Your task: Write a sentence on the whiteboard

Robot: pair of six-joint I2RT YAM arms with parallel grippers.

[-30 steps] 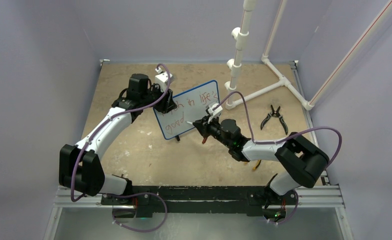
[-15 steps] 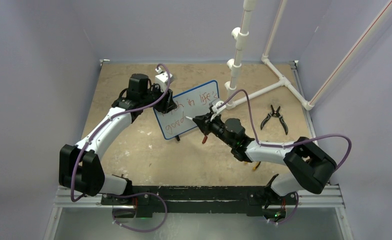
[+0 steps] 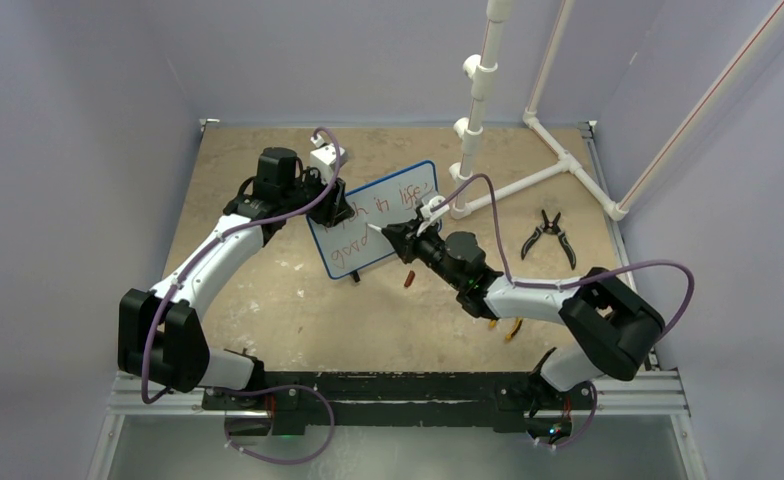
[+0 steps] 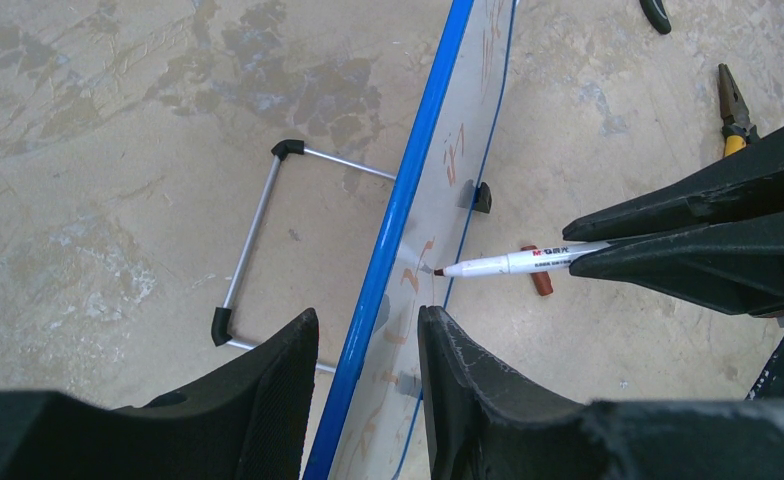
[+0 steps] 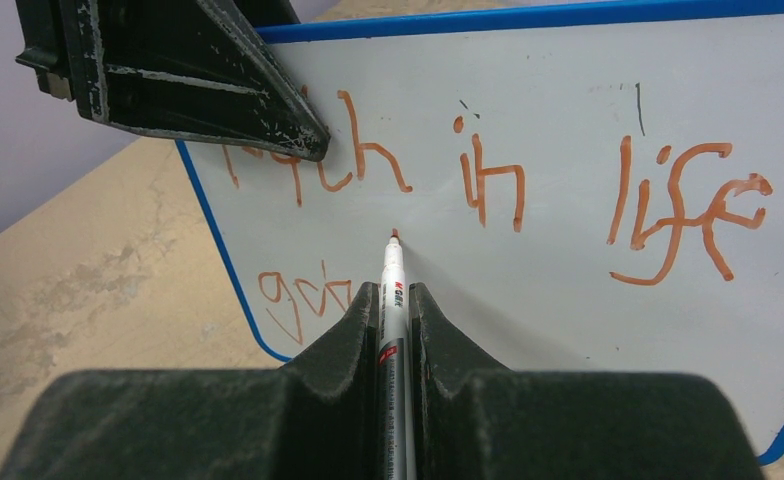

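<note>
The whiteboard stands tilted on its wire stand in mid-table, blue rim uppermost. The sentence is red handwriting: "...th in life" above, "go..." below. My left gripper straddles the board's upper left edge, shut on it; one finger covers the first letters. My right gripper is shut on a white marker. The marker's red tip is at the board face between the two lines, left of centre. The marker also shows in the left wrist view.
A red marker cap lies on the table under the right wrist. Black pliers lie to the right. A white pipe frame stands at the back right. An orange-handled tool shows partly under the right arm.
My right gripper has moved up and slightly left along the board, carrying the marker tip from the lower line's end toward the gap between the lines. The left arm and board have not moved.
</note>
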